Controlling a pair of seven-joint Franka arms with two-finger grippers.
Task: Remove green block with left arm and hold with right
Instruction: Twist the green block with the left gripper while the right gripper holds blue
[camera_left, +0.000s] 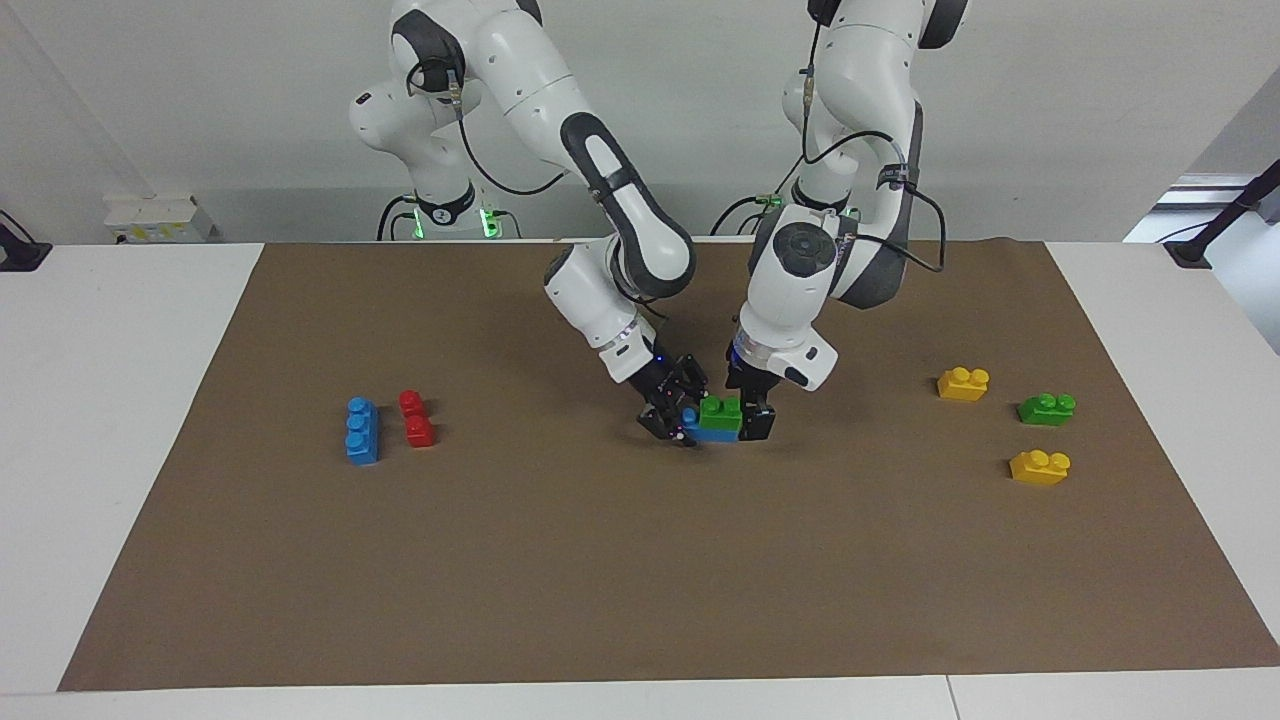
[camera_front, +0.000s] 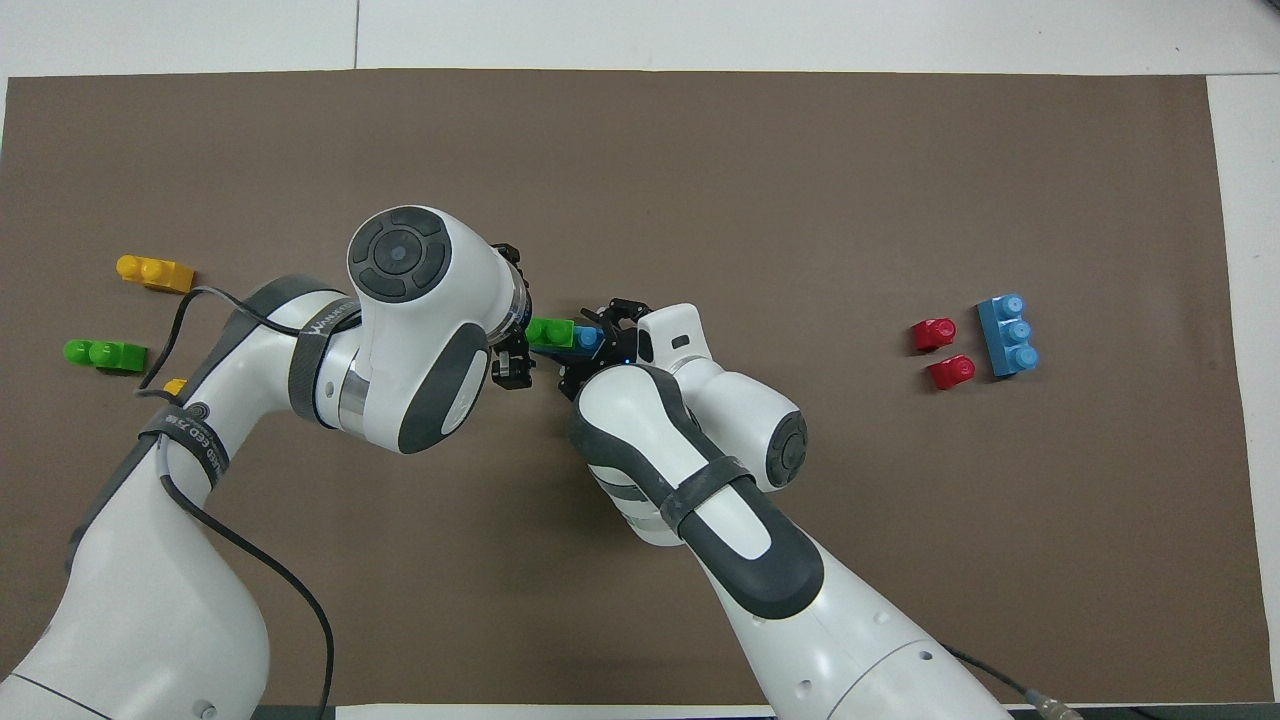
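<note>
The green block (camera_left: 721, 412) (camera_front: 548, 332) sits pressed onto a blue three-stud brick (camera_left: 702, 432) (camera_front: 588, 338) at the middle of the brown mat. My left gripper (camera_left: 752, 408) (camera_front: 515, 325) is above the green block's end toward the left arm, open, with a finger over each side of it. My right gripper (camera_left: 680, 412) (camera_front: 588, 345) is down at the blue brick's bare end, toward the right arm. Whether it grips the brick does not show.
A second green block (camera_left: 1047, 408) (camera_front: 103, 353) and two yellow bricks (camera_left: 963, 383) (camera_left: 1039, 466) lie toward the left arm's end. Two red blocks (camera_left: 415, 418) (camera_front: 940, 350) and another blue brick (camera_left: 361, 431) (camera_front: 1007, 334) lie toward the right arm's end.
</note>
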